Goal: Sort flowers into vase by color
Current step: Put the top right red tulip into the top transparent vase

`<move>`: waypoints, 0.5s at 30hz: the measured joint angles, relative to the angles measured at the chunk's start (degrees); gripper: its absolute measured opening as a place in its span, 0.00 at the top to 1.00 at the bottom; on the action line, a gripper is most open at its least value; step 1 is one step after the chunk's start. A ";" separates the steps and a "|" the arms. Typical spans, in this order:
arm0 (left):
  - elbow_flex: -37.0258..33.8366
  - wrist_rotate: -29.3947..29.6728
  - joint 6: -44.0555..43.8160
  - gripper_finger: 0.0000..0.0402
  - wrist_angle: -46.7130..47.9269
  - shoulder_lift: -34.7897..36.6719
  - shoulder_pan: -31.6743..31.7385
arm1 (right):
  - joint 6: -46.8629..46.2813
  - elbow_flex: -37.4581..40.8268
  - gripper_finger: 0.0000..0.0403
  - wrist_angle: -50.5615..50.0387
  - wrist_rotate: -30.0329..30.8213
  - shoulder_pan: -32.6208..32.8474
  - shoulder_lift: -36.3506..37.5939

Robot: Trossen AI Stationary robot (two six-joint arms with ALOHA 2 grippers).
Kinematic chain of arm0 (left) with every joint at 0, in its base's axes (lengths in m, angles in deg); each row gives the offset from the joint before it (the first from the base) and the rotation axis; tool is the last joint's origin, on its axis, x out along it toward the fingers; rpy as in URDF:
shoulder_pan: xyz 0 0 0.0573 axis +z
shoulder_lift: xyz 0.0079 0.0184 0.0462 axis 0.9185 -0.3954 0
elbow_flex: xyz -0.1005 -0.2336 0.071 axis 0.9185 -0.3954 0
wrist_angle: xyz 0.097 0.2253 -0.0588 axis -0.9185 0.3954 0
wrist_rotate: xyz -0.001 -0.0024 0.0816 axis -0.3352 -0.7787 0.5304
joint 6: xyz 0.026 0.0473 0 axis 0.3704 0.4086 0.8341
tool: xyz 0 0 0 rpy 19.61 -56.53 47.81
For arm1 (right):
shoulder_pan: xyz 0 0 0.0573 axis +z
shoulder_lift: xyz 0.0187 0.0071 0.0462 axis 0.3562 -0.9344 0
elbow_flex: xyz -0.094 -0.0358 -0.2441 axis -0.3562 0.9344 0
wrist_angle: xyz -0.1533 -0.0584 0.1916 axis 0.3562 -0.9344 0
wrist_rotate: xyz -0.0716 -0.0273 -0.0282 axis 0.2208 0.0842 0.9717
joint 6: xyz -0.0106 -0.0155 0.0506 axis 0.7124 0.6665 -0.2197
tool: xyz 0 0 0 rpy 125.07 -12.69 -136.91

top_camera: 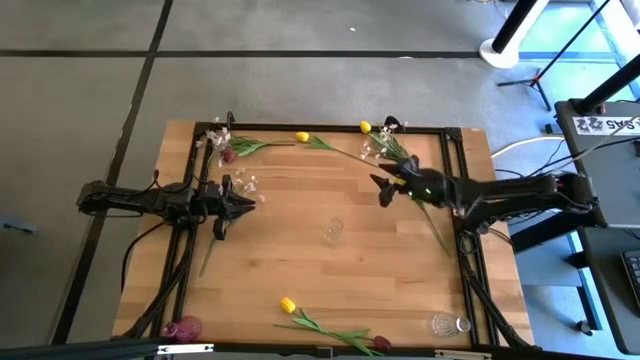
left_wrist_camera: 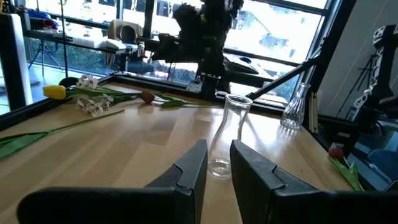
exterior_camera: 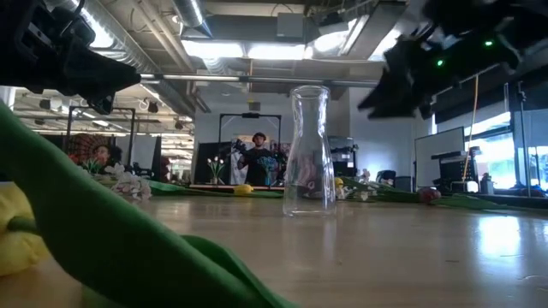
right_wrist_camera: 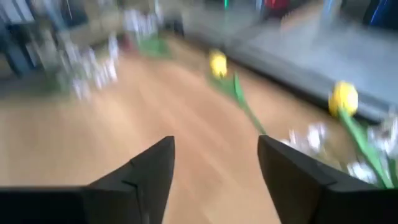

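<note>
Hovering over the worktop [top_camera: 300,270], my right end effector [top_camera: 383,190] is wide apart and empty; my left end effector [top_camera: 240,199] is nearly closed, also empty. I think the flowers [top_camera: 385,148] are light and floppy, so I would pinch a thin green stem, not the soft bloom.

yellow tulips [top_camera: 302,136], clear glass vase [top_camera: 333,231], pale wooden table [top_camera: 300,270]

1. Both arms are dark, nearly black, built of slim jointed segments.
2. The left tool [top_camera: 237,203] ends in two dark, wedge-shaped fingers [left_wrist_camera: 186,174] with flat inner faces.
3. The right tool [top_camera: 384,190] has matching dark, tapered fingers [right_wrist_camera: 149,168].
4. Small green lights glow on the right arm's housing.
5. Thin black cables run along the arms.
</note>
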 joint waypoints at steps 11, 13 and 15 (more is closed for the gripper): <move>-0.04 -1.21 -0.90 0.83 -8.07 0.00 0.00 | 8.29 -14.13 0.39 -51.16 -14.39 -19.00 -0.01; -0.04 0.03 -5.55 0.83 -12.43 0.00 -0.02 | 8.28 -12.96 0.41 -52.59 -17.28 -21.12 -0.19; -0.04 4.00 -14.37 0.83 -17.06 0.02 0.00 | 8.16 -11.69 0.44 -52.21 -18.64 -22.32 -1.07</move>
